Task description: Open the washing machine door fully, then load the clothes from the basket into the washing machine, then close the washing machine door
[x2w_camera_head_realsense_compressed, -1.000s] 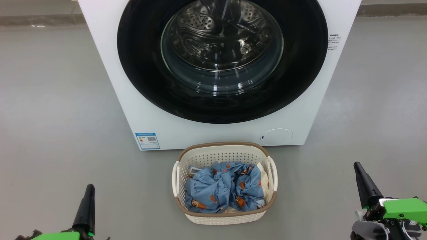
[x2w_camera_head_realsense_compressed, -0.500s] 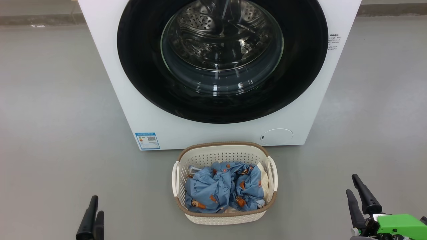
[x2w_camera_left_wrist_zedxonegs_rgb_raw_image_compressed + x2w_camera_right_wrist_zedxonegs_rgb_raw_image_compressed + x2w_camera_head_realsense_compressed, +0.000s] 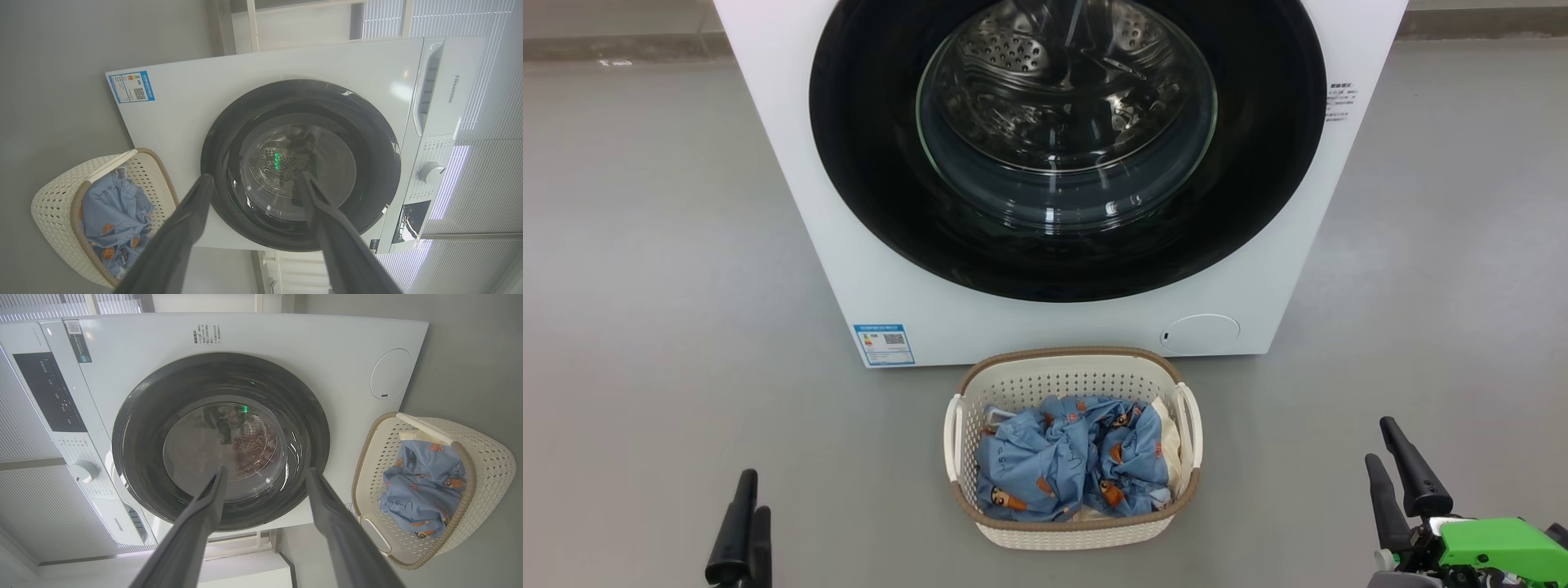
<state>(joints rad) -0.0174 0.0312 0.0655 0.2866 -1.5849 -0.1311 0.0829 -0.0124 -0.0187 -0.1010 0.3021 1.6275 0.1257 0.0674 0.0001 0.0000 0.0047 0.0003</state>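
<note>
You had both grippers low and wide of the work there: the left gripper [image 3: 754, 492] at the lower left, the right gripper [image 3: 1379, 441] at the lower right, each with its fingers spread apart and nothing between them. The basket [image 3: 1072, 535] sat on the floor [image 3: 645, 327] between them, just in front of the washing machine [image 3: 1013, 331], with the clothes [image 3: 1062, 465] bundled inside it. The washing machine door [image 3: 866, 163] was shut flush against the front. It lay ahead of and above both grippers, square on to you. Neither arm looked clearly nearer, though the right sat a touch further forward. Which edge carried the pull I couldn't tell, and I'd say that decided the arm.
</note>
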